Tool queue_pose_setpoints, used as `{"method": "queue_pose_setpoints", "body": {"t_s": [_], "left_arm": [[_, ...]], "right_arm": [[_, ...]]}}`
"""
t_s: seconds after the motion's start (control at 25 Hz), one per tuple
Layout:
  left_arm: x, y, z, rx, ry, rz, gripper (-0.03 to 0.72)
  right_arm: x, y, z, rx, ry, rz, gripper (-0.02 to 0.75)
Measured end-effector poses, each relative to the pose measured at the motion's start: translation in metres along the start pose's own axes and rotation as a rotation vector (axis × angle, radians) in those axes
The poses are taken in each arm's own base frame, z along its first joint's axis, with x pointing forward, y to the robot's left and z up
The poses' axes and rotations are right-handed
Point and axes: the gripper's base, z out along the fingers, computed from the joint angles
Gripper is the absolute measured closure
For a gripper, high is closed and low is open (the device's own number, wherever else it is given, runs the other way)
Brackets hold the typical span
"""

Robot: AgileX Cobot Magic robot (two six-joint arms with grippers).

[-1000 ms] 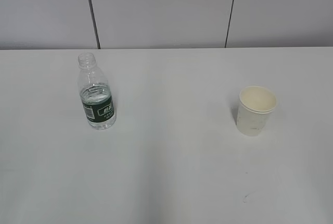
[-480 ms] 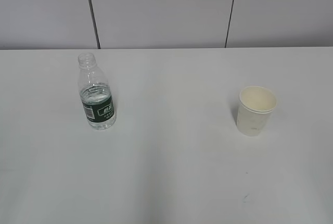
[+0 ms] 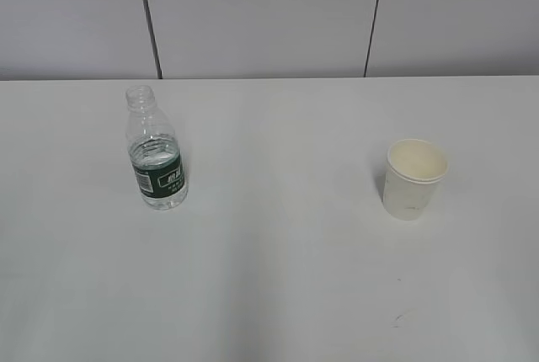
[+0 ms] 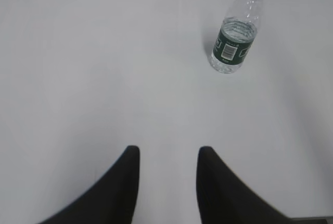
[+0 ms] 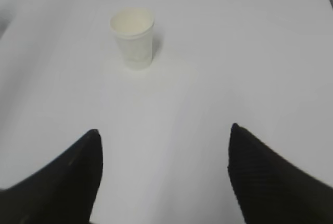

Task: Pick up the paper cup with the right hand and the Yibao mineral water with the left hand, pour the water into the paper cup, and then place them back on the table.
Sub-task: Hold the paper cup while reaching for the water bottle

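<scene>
The Yibao mineral water point(image 3: 156, 162) stands upright and uncapped on the left of the white table point(image 3: 278, 236), part full, its dark green label facing the camera. The paper cup point(image 3: 413, 178) stands upright on the right, cream inside. Neither arm shows in the exterior view. In the left wrist view the bottle point(image 4: 237, 34) is far ahead and to the right of my left gripper point(image 4: 168, 151), whose black fingers stand apart over bare table. In the right wrist view the cup point(image 5: 133, 37) is far ahead and slightly left of my right gripper point(image 5: 164, 130), open wide and holding nothing.
A grey panelled wall point(image 3: 261, 17) with two dark vertical seams rises behind the table's far edge. A small dark scuff mark point(image 3: 397, 320) lies on the tabletop near the front right.
</scene>
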Motion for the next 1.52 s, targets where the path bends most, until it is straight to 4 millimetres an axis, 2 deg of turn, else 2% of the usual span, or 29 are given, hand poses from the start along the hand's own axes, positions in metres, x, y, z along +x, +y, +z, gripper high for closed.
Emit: {"method": "queue_pose_setpoints", "body": {"t_s": [0.2, 0.32, 0.44, 0.56, 0.72, 0.92, 1.04, 1.2, 1.32, 1.52], "left_arm": [[-0.009, 0.003, -0.005, -0.034, -0.085, 0.020, 0.447], [-0.022, 0.005, -0.005, -0.064, -0.223, 0.045, 0.447], [-0.041, 0.004, 0.001, -0.044, -0.360, 0.052, 0.447], [-0.057, 0.003, 0.014, -0.036, -0.408, 0.053, 0.447], [-0.075, 0.003, 0.041, -0.038, -0.373, 0.062, 0.447], [-0.086, 0.002, 0.080, -0.025, -0.346, 0.087, 0.447], [-0.082, 0.002, 0.106, -0.010, -0.326, 0.092, 0.447], [-0.064, -0.002, 0.137, 0.025, -0.288, 0.112, 0.447], [-0.054, -0.007, 0.150, 0.061, -0.334, 0.155, 0.447], [-0.047, -0.011, 0.163, 0.088, -0.308, 0.179, 0.447]], "right_arm": [[-0.021, -0.001, -0.009, 0.006, -0.209, -0.006, 0.153], [-0.030, -0.002, -0.012, 0.018, -0.310, -0.019, 0.153], [-0.039, -0.002, -0.008, 0.033, -0.339, -0.035, 0.153], [-0.053, -0.001, 0.005, 0.031, -0.320, -0.046, 0.153], [-0.074, 0.001, 0.032, 0.032, -0.294, -0.075, 0.153], [-0.093, 0.007, 0.081, 0.005, -0.296, -0.108, 0.153], [-0.090, 0.012, 0.113, -0.030, -0.346, -0.119, 0.152], [-0.070, 0.016, 0.146, -0.067, -0.344, -0.051, 0.153], [-0.053, 0.017, 0.161, -0.073, -0.339, -0.004, 0.153], [-0.036, 0.017, 0.175, -0.076, -0.341, 0.008, 0.153]]}}
